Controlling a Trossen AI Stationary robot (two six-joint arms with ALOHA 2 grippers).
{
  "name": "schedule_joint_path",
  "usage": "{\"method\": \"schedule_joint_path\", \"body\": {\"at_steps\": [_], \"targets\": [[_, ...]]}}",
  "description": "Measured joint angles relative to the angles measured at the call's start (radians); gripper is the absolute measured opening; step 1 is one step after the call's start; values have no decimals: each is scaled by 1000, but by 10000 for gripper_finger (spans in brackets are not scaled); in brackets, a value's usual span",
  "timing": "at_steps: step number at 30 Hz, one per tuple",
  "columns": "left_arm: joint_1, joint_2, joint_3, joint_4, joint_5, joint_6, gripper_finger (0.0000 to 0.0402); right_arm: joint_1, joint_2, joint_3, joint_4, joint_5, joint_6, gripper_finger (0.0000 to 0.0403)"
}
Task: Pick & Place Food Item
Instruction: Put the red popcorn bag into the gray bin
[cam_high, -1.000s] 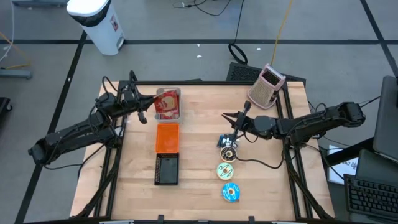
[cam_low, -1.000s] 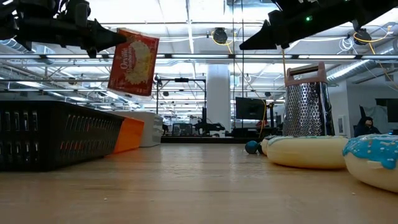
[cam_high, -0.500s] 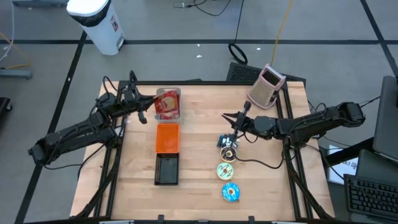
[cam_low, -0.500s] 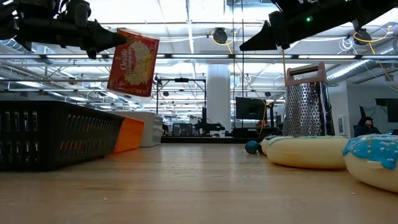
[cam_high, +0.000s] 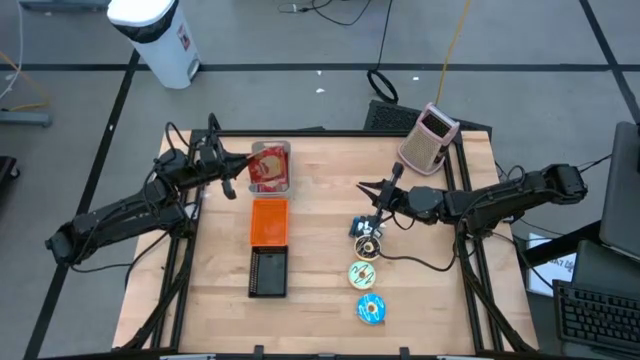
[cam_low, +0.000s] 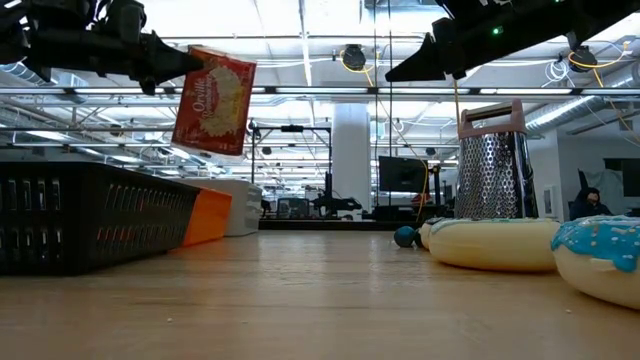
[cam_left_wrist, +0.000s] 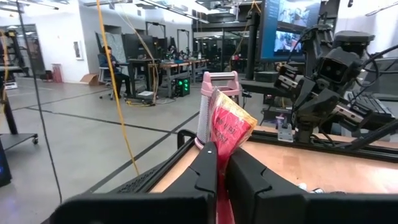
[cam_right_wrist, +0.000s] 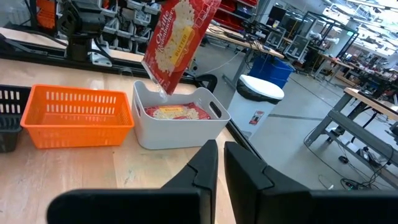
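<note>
Currently the left tool, clamped on the red popcorn packet, hangs over the white plastic bin; next: lower, release. Right tool closed, empty.

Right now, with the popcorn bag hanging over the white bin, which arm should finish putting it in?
Left. Its left gripper is shut on the popcorn bag, right over the white bin. The right gripper is shut, empty, over mid-table near the donuts.

Overhead, table-level, two wrist views.
</note>
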Motion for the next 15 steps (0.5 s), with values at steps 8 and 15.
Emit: {"method": "schedule_joint_path", "body": {"at_steps": [8,15], "targets": [[0,0,0,-1,19,-3,17,0,0,0,1,0,0,18],[0,35,-51,15,19,14,14,0,0,0,1,0,0,18]]}}
